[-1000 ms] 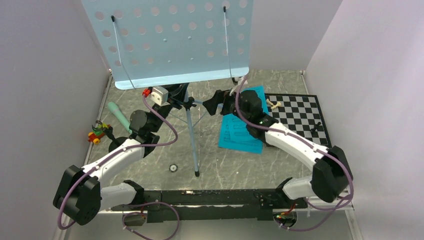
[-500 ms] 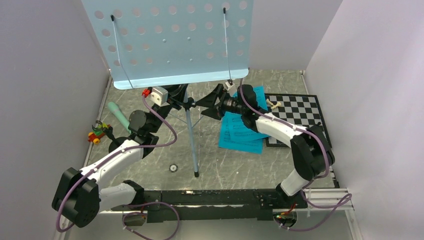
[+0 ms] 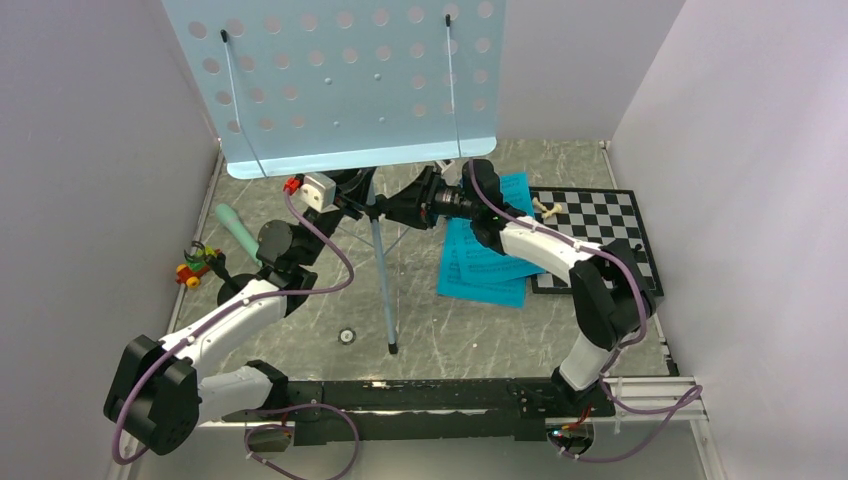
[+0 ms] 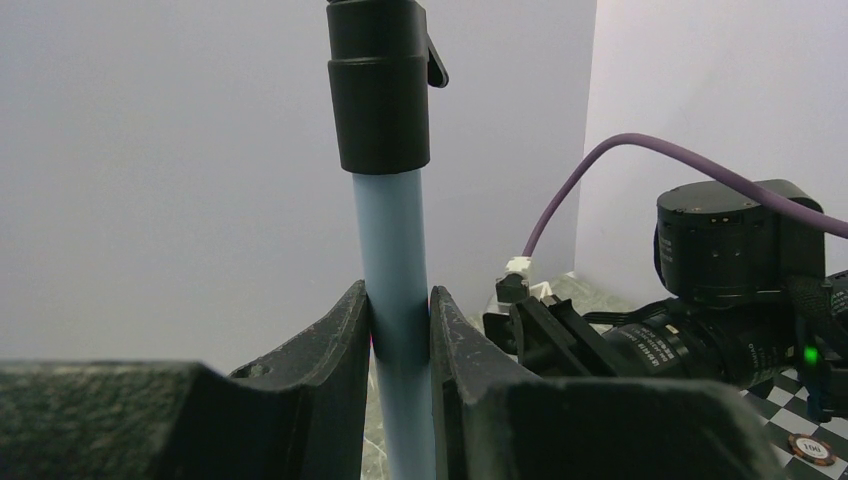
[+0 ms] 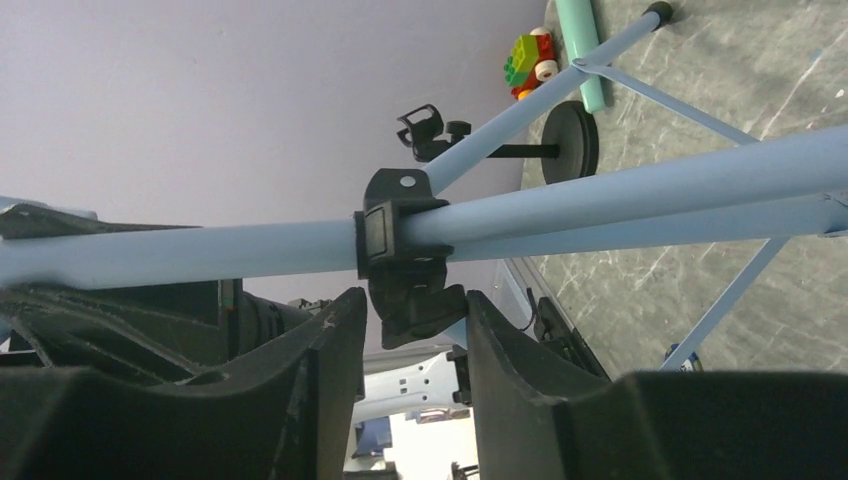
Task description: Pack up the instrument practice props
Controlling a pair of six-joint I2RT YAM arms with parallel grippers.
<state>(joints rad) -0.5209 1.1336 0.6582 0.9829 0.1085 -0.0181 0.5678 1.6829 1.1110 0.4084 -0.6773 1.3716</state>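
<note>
**Trainee:** What holds the stand here?

**Operator:** (a) My left gripper (image 4: 398, 300) is clamped on the pale-blue pole (image 4: 390, 230) of the music stand (image 3: 350, 80). The stand is upright on its tripod at mid-table, with the perforated tray high at the back. (b) My right gripper (image 5: 412, 305) reaches in from the right, jaws set narrow around the black clamp (image 5: 398, 235) on the pole. I cannot tell whether the pads are pressing on it.

**Trainee:** And the other props?

**Operator:** (c) The music sheets (image 3: 485, 265) lie flat to the right of the tripod, against the chessboard (image 3: 600, 230). (d) The microphone (image 3: 238, 230) lies at the left, near a toy car (image 3: 192, 268). The microphone stand (image 5: 572, 140) stands upright close by.

**Trainee:** What could fail from here?

**Operator:** I see three risks:
- If the clamp releases suddenly, I expect the tray section to slide down under its own weight.
- If my right jaws catch only the edge of the clamp, they may slip off and knock the pole.
- The stand looks top-heavy, so a sideways pull from either arm could tip it, and a swinging leg could scatter the sheets.
</note>
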